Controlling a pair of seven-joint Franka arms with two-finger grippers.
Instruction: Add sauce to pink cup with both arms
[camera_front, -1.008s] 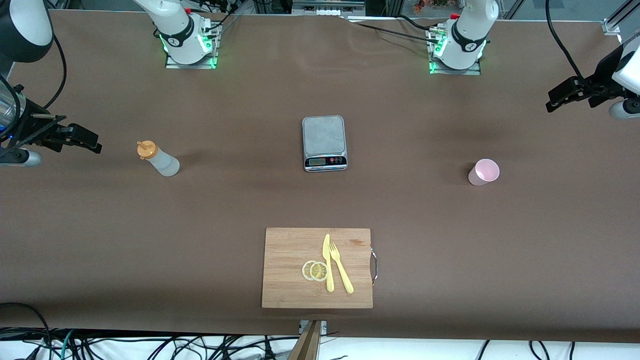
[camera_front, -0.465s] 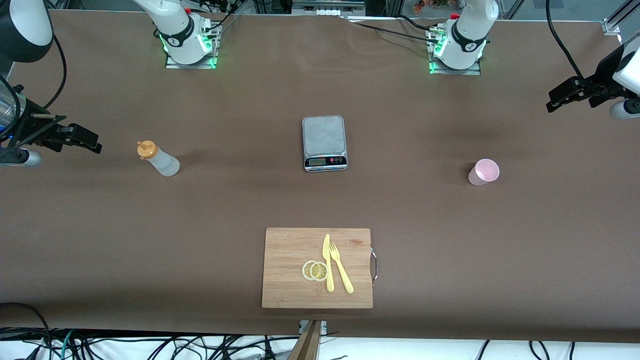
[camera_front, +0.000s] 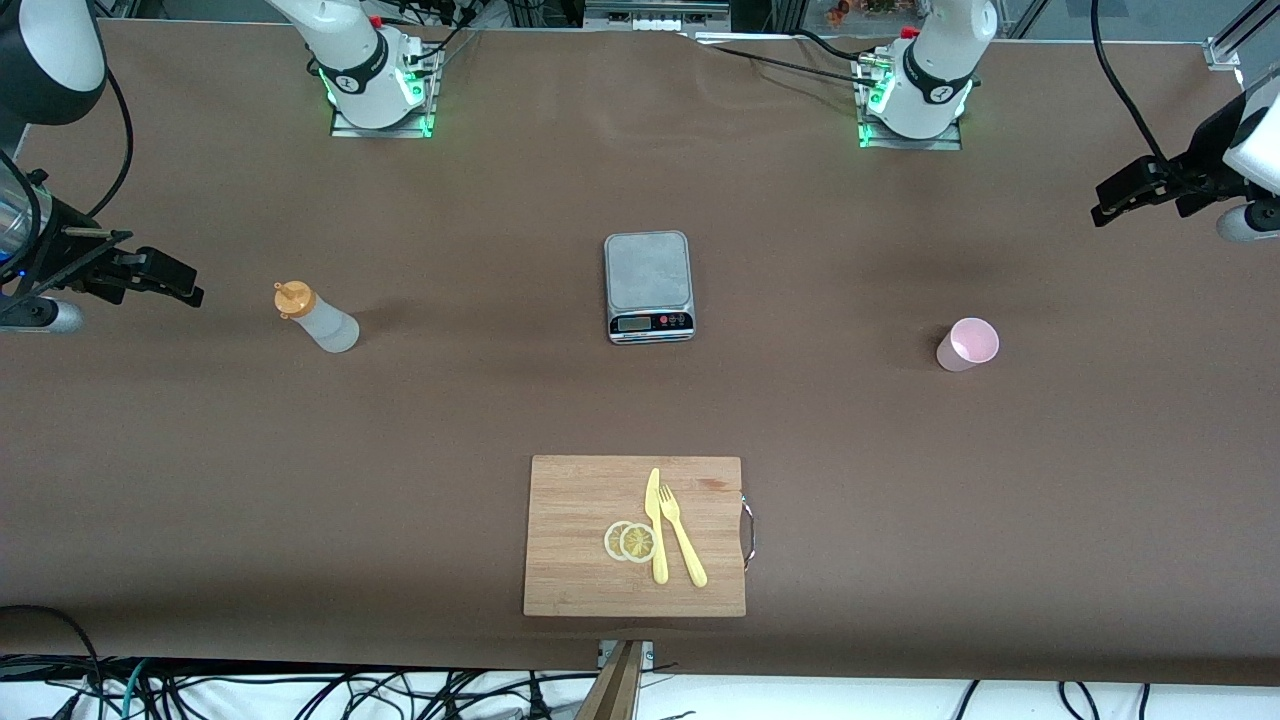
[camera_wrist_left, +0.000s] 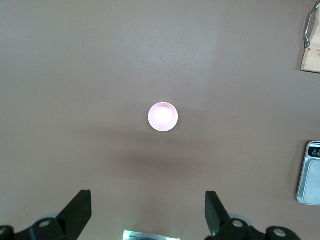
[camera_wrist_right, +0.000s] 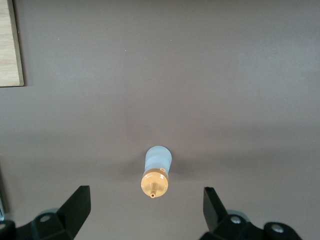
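The sauce bottle (camera_front: 318, 318), whitish with an orange cap, stands upright on the brown table toward the right arm's end; it also shows in the right wrist view (camera_wrist_right: 156, 172). The pink cup (camera_front: 968, 344) stands upright and empty toward the left arm's end, and shows in the left wrist view (camera_wrist_left: 163, 117). My right gripper (camera_front: 160, 280) (camera_wrist_right: 145, 207) is open and empty, high above the table's edge beside the bottle. My left gripper (camera_front: 1135, 190) is open and empty, high above the table's edge beside the cup (camera_wrist_left: 148, 210).
A grey kitchen scale (camera_front: 648, 286) sits mid-table between bottle and cup. A wooden cutting board (camera_front: 590, 500) nearer the camera holds two lemon slices (camera_front: 630, 541), a yellow knife (camera_front: 655, 525) and a yellow fork (camera_front: 682, 535).
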